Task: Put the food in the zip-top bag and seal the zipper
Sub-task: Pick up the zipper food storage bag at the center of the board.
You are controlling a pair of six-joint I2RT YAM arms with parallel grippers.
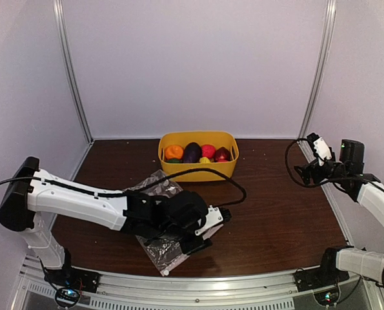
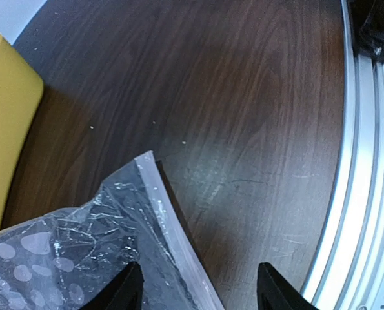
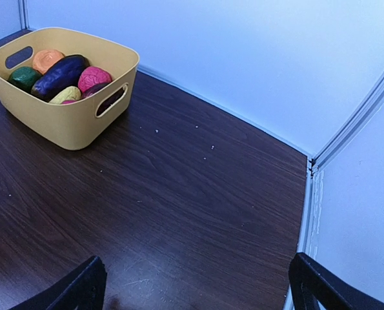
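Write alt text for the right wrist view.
A yellow rectangular plastic tub with handle slots sits upper left on a dark wooden table, holding glossy toy food: orange, green, dark purple, pink and yellow pieces. The right gripper is open and empty, its black fingers at the bottom edge. Pale walls stand behind.

The bag [image 2: 69, 239] was clear, crinkly plastic; the tub [image 3: 50, 116] smooth matt plastic; the table [image 3: 192, 206] dark grained wood.

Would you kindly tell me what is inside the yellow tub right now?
The yellow tub holds toy food: an orange piece, a green one, a dark purple one, a pink one and a yellow one. Anything beneath them is covered.
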